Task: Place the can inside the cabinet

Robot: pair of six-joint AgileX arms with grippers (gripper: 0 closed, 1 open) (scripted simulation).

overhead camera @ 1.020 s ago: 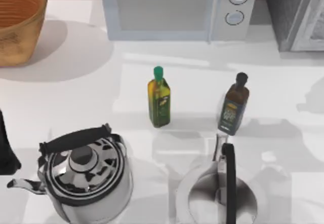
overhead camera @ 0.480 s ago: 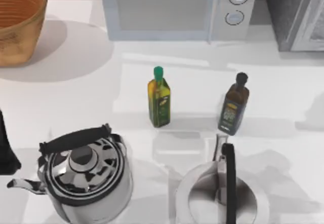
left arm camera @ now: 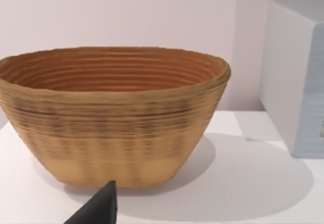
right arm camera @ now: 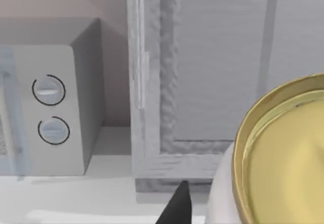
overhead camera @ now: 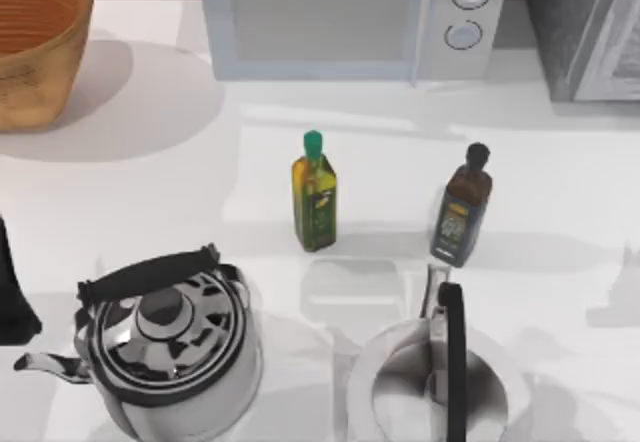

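Can (right arm camera: 276, 158) sat right up against the right wrist camera, gold lid facing it, white wall below, off the surface and just in front of the cabinet (right arm camera: 212, 82) at the far right. Right end effector (right arm camera: 185, 209): one dark fingertip showed tight beside the can wall, the other was hidden behind the can. I read it as pinching the can, but that was a judgement, not a clear sighting. Handling: rigid metal, probably moderate weight if full. The smooth round wall was slip-prone and could twist in a two-finger pinch, so grip across the wall at mid-height, not on the rim or lid. It wasn't fragile, but it could dent or roll if dropped. Hard to make out: most of the can was cut off by the frame, so its height, label and tilt were unknown. The cabinet front looked like a closed panel with a frame beside it, and I couldn't tell whether there was an opening or how the door stood. The microwave (right arm camera: 45, 107) stood just left of the cabinet. Left arm (overhead camera: 12, 297) was parked at the near-left edge, facing the basket (left arm camera: 114, 115). Left end effector (left arm camera: 98, 211) state: can't tell.
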